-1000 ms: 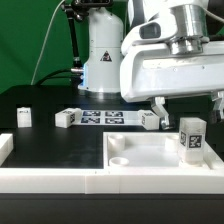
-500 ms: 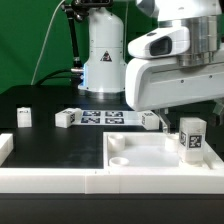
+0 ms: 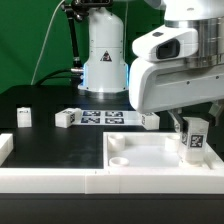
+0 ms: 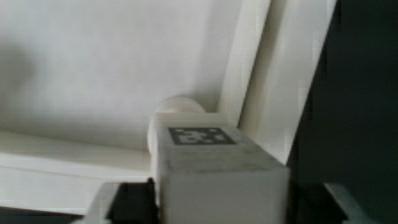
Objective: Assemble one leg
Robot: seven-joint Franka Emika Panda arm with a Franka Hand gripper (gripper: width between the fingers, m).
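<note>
Inspection of the work area finds the leg (image 3: 192, 141) standing upright on the large white panel (image 3: 150, 150), close to that panel's near corner on the exterior view's right. Its tag marks face the camera. The wrist view shows the same leg (image 4: 217, 165) from above, with a square tag on one side face, just beside the panel's raised rim (image 4: 249, 70) and with a round socket (image 4: 178, 103) immediately beyond it. The arm (image 3: 175, 65) is positioned over this corner and the gripper (image 3: 190, 125) is lowered to the level of the leg's upper part. One dark finger (image 3: 176, 122) is visible just beside the leg on the exterior view's left. In the wrist view the leg sits between the two jaws, but whether they press against it or stand clear cannot be told from either picture. A further round socket (image 3: 120, 158) is seen at the panel's near corner on the exterior view's left. Elsewhere on the black table (image 3: 60, 140), the first spare peg (image 3: 24, 116) stands well apart toward the exterior view's left. The second spare peg (image 3: 66, 117) and the third spare peg (image 3: 150, 121) lie at the two ends of the marker board (image 3: 105, 117). A white border rail (image 3: 50, 178) runs along the near edge of the table.
</note>
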